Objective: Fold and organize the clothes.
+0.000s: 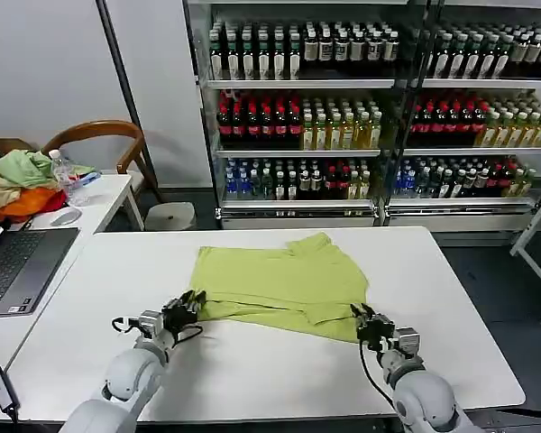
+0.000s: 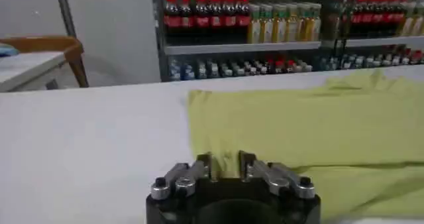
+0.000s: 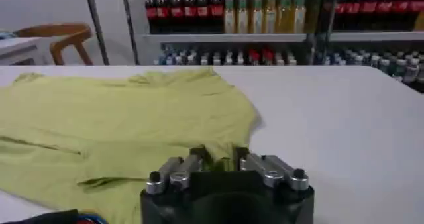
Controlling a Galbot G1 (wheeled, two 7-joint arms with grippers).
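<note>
The left tool (image 1: 195, 299) sits low on the white surface (image 1: 90, 298) at the near left corner of the lime T-shirt (image 1: 279, 280), and from its own wrist camera (image 2: 225, 169) its two fingers stand apart with the shirt's near edge lying in the gap between them; they are not clenched, though I cannot tell whether the pads touch the cloth. The right tool (image 1: 362, 317) is at the shirt's near right corner, and its wrist camera (image 3: 222, 160) shows the fingers likewise parted, with a rumpled bit of hem between them. The T-shirt lies spread across the middle of the surface, partly folded, with its near edge doubled over in a band and a raised fold toward the far right. Off to the robot's left, a second desk (image 1: 104, 203) carries an open laptop (image 1: 18, 266), a heap of pale green, beige and orange garments (image 1: 22, 185), and a wooden chair (image 1: 99, 144) stands behind it. Shelves of bottled drinks (image 1: 307, 117) line the back wall.
</note>
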